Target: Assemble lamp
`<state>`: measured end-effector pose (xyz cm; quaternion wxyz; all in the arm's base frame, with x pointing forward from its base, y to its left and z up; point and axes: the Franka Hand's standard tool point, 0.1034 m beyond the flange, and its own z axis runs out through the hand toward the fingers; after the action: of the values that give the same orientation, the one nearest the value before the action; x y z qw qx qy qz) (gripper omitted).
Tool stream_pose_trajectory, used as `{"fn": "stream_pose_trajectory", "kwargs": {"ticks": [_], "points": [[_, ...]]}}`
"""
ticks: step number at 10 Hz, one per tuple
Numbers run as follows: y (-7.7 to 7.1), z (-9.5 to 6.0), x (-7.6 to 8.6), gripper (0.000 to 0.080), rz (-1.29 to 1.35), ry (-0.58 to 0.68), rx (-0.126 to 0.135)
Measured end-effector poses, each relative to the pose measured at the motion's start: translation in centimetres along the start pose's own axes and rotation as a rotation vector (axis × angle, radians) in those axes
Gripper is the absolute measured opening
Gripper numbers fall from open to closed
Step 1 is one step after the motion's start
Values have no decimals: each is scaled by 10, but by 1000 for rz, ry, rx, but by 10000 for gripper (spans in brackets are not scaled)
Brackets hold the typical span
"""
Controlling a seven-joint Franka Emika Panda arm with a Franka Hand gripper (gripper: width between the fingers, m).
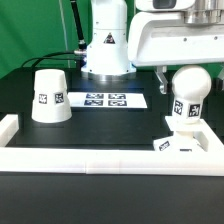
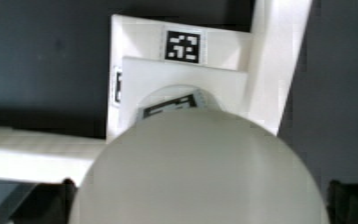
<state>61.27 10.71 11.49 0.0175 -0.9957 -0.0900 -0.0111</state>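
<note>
one round white plastic bulb (image 1: 187, 90) stands on small blocky white base (image 1: 185, 138); gripper (image 1: 187, 79) fingers flank bulb, open, not clamped.

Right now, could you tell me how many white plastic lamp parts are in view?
3. The tapered cup-shaped shade stands at the exterior view's left; the round bulb sits atop the small blocky base at its right. None seems hidden.

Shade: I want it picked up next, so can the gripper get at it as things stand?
Probably yes. The shade stands alone, nothing over or against it; the gripper, fingers open over the bulb, holds nothing.
</note>
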Motion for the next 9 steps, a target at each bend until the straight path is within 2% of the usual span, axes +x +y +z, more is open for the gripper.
{"fn": "stream_pose_trajectory", "kwargs": {"ticks": [2,4,5,6,9], "points": [[1,0,0,698,-123,0,-3],[12,4,-2,698,-267,-10,0],[11,4,-2,698,-267,-9,0],[11,4,-2,586,-267,-9,0],[11,4,-2,577,-235,-9,0]]}}
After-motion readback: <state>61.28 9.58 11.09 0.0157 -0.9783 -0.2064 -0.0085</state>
